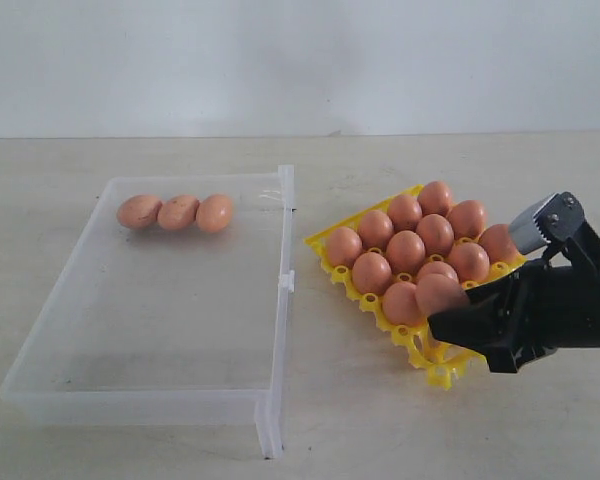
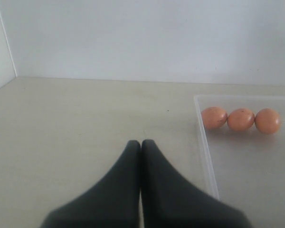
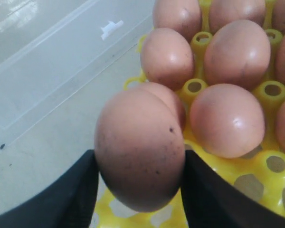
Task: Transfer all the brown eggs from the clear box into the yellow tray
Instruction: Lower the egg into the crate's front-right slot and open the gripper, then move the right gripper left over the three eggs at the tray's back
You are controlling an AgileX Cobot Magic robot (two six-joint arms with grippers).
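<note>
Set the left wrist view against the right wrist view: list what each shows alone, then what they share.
Left wrist only: the left gripper, jaws shut, above the table, and three brown eggs in a row inside the clear box. Right wrist only: the right gripper with its jaws clamped on one brown egg above the yellow tray, whose nearby cups hold seated eggs. Both: the clear box and the pale table.

Soft, bright, even light fills every view; the brown eggs (image 1: 178,213) in the clear box (image 1: 130,405) cast only faint shadows. Pale glints sit on shells in the yellow tray (image 3: 199,52) up close, and the left gripper (image 2: 141,142) looks blurred near the frame edge.
</note>
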